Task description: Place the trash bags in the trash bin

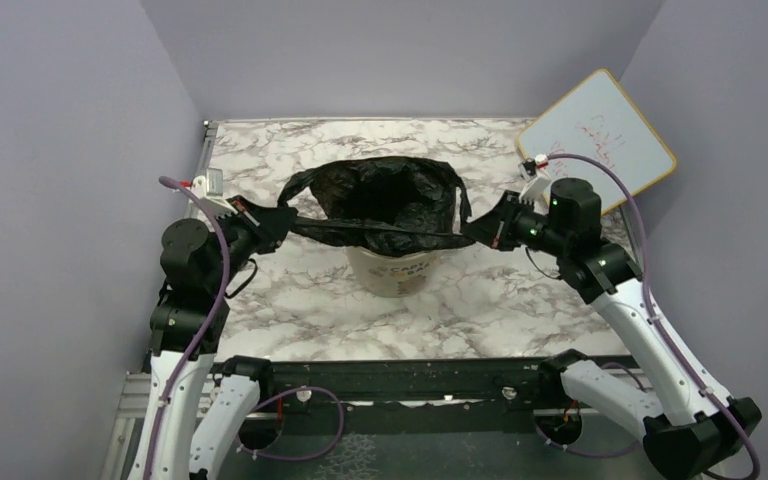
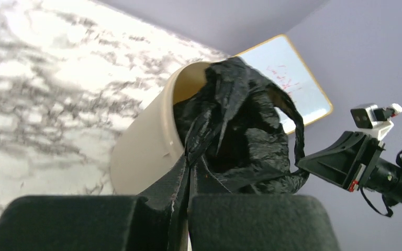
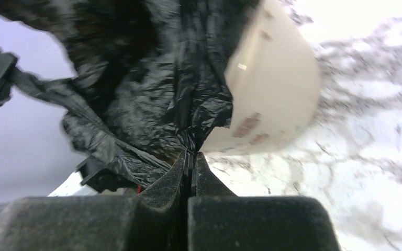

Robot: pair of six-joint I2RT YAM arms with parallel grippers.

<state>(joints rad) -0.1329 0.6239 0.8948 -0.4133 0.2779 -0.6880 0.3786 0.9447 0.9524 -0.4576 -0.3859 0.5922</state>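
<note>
A glossy black trash bag (image 1: 380, 200) hangs open over the round beige trash bin (image 1: 390, 272) at the table's middle. Its near edge is pulled taut between my two grippers. My left gripper (image 1: 285, 222) is shut on the bag's left edge. My right gripper (image 1: 475, 232) is shut on its right edge. In the left wrist view the bag (image 2: 241, 136) bulges out of the bin (image 2: 146, 151) above my closed left gripper (image 2: 191, 164). In the right wrist view the bag (image 3: 136, 99) covers the bin (image 3: 272, 89) above my closed right gripper (image 3: 189, 156).
A whiteboard with a yellow frame (image 1: 600, 140) leans at the back right, close behind the right arm. It also shows in the left wrist view (image 2: 293, 78). Lilac walls close the marble table (image 1: 300, 300) on three sides. A black rail (image 1: 410, 380) runs along the near edge.
</note>
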